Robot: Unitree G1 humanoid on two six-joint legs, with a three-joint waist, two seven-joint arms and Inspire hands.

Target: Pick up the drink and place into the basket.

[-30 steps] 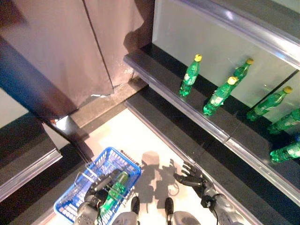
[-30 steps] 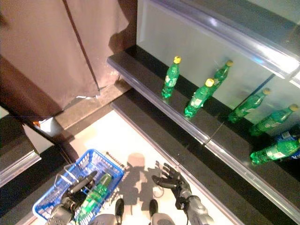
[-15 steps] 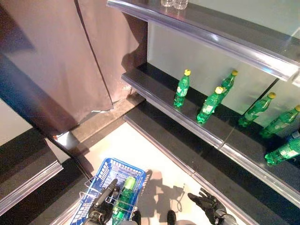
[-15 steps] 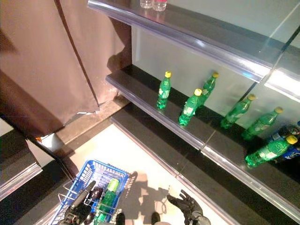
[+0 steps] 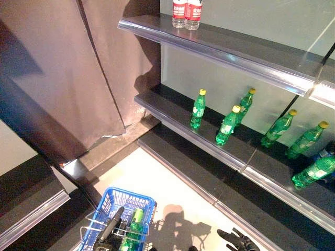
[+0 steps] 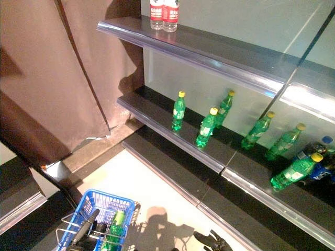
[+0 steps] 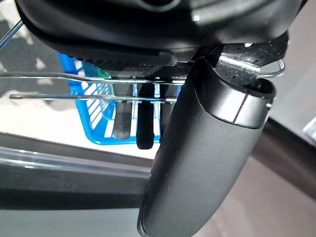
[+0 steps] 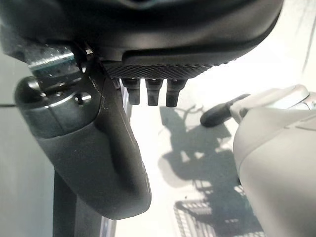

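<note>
With the left hand [image 7: 197, 148] curled round the wire handle [image 7: 74, 86] of the blue basket [image 5: 123, 209] and the right hand [image 5: 238, 241] spread empty, a tilt could roll the green bottle [image 5: 133, 225] out.

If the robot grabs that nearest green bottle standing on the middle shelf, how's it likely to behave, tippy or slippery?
The green bottle is tall and narrow and stands upright near the shelf edge, so a sideways nudge would probably tip it, and once down its round body would likely roll. Its surface looks smooth and glossy, so it may slip in a loose hold. It appears full, hence probably fairly heavy.
</note>
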